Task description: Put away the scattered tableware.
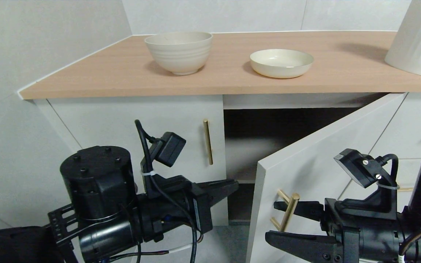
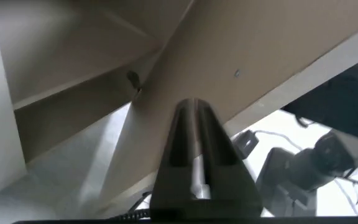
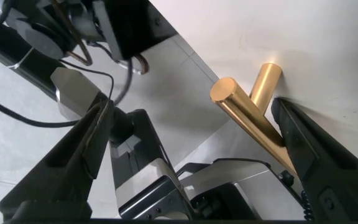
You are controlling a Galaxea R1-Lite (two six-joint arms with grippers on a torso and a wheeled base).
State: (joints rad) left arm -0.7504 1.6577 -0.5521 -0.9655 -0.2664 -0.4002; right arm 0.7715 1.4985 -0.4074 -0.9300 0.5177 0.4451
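Two pieces of cream tableware stand on the wooden counter (image 1: 97, 78): a deep ribbed bowl (image 1: 178, 51) to the left and a shallow bowl (image 1: 281, 63) to its right. Below them the right cabinet door (image 1: 305, 160) is swung open. My right gripper (image 1: 283, 224) is open, and the door's brass handle (image 1: 288, 212) (image 3: 247, 112) sits between its fingers (image 3: 309, 155), close to one of them. My left gripper (image 1: 232, 186) (image 2: 194, 109) is shut on nothing and points into the dark cabinet opening (image 1: 269, 128), beside the open door's inner edge.
The left cabinet door (image 1: 137, 124) is closed and has a vertical brass handle (image 1: 207, 141). A large white ribbed object (image 1: 420, 36) stands on the counter's right end. More drawer fronts (image 1: 420, 128) lie to the right. A wall borders the counter's left.
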